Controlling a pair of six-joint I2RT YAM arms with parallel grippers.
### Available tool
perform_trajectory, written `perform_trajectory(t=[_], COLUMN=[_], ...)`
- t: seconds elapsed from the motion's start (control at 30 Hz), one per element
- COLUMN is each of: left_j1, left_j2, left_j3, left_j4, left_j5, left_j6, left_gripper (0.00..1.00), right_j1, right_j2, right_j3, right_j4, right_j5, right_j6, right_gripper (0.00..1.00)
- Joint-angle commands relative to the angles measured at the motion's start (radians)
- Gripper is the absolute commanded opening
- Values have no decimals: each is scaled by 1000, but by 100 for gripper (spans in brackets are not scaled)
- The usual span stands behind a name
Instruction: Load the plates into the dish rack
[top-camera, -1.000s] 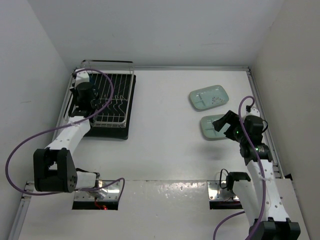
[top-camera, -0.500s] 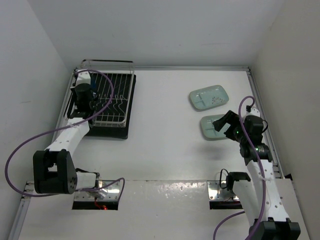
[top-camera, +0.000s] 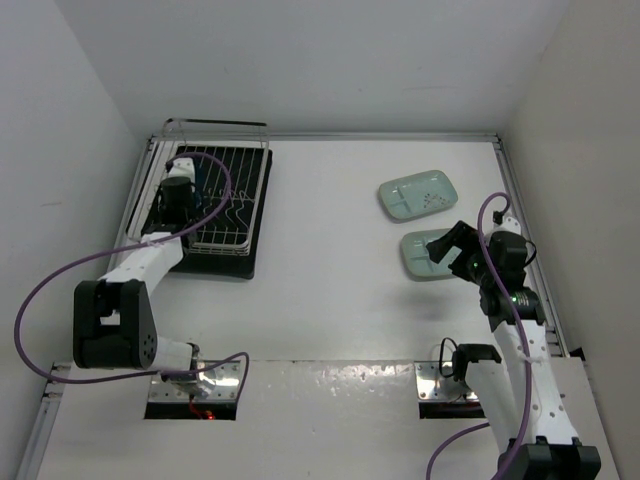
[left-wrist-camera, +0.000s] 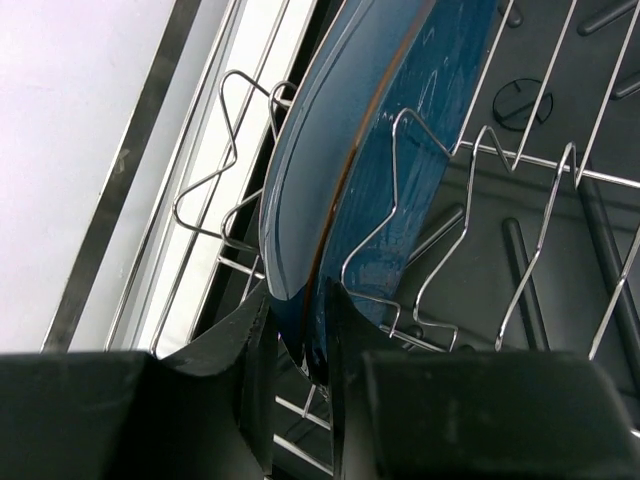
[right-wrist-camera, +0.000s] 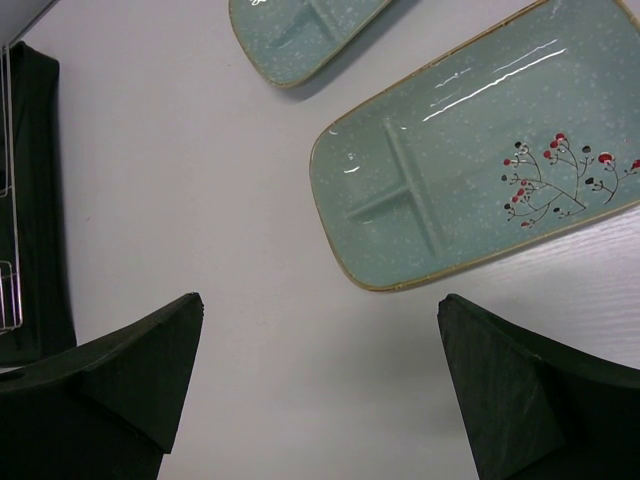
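Blue plate on edge in the rack, gripped by the left arm; two mint plates flat at the right of the tabletop.

White matte tabletop (top-camera: 330, 300), walled on three sides. Silver wire dish rack (top-camera: 232, 222) sits on a black drip tray (top-camera: 250, 266) in the far-left corner. Glossy dark blue plate (left-wrist-camera: 400, 120) stands upright between bent wire prongs (left-wrist-camera: 400, 190) by the rack's left rim; left gripper (left-wrist-camera: 300, 345) jaws clamped on its lower edge. Speckled, divided far mint plate (top-camera: 418, 194) and near mint plate (right-wrist-camera: 470, 200) lie close, not touching. Right gripper (right-wrist-camera: 318, 305) hovers over the near one, jaws wide apart.
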Motion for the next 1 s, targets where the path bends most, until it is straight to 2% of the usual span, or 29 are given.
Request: perform_trajectory(t=[0.0, 0.3, 0.37, 0.53, 0.67, 0.97], left_j1=[24, 55, 55, 55, 55, 64], left_j2=[29, -22, -22, -22, -13, 6], left_j3=[-19, 134, 159, 191, 213, 248], left_j4=[-233, -365, -383, -402, -402, -445], left_j5=[85, 128, 147, 148, 115, 28], left_j6=[6, -23, -23, -13, 0, 10], left_gripper=[22, 22, 28, 28, 15, 12], right_j1=[8, 6, 6, 6, 6, 6], right_j2=[-12, -6, -1, 2, 2, -7], right_j3=[15, 17, 15, 18, 20, 20], right_j4=[19, 19, 22, 20, 17, 13], right_j5=[18, 18, 17, 14, 14, 17], right_j6=[-16, -14, -12, -16, -19, -20], right_gripper=[100, 100, 100, 100, 100, 100])
